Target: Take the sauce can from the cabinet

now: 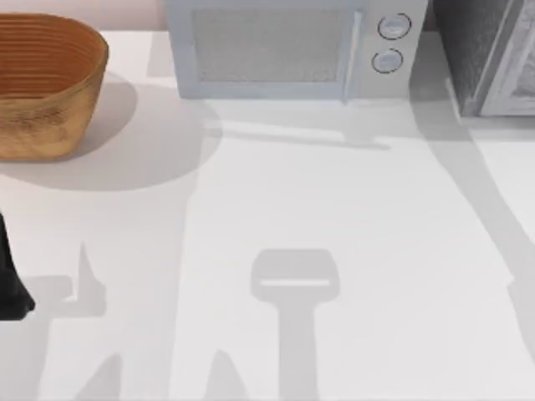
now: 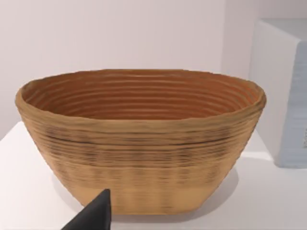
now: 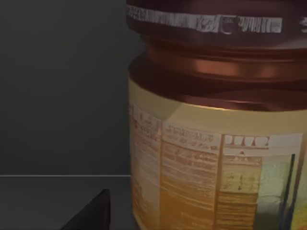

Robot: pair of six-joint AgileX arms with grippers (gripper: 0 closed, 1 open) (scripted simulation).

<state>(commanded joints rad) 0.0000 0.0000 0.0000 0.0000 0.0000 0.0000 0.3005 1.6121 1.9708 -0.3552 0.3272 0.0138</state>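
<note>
Reach into the cabinet: right gripper close to the sauce can, grasp not confirmed.

Top view: the cabinet (image 1: 485,54) stands at the worktop's (image 1: 334,209) far right corner, beside the microwave (image 1: 276,46); the basket (image 1: 46,83) sits far left, and my left arm (image 1: 10,284) is parked at the left edge. Left wrist view: the basket fills the frame, one dark fingertip (image 2: 93,215) of the left gripper in front of it; I cannot tell its opening. Right wrist view: the sauce can (image 3: 216,143) stands very near on a dark shelf (image 3: 53,201) inside the cabinet. One fingertip (image 3: 91,213) shows beside it; contact and opening cannot be judged. Next move, in my judgement: centre the can between the fingers, close, then withdraw straight out.
</note>
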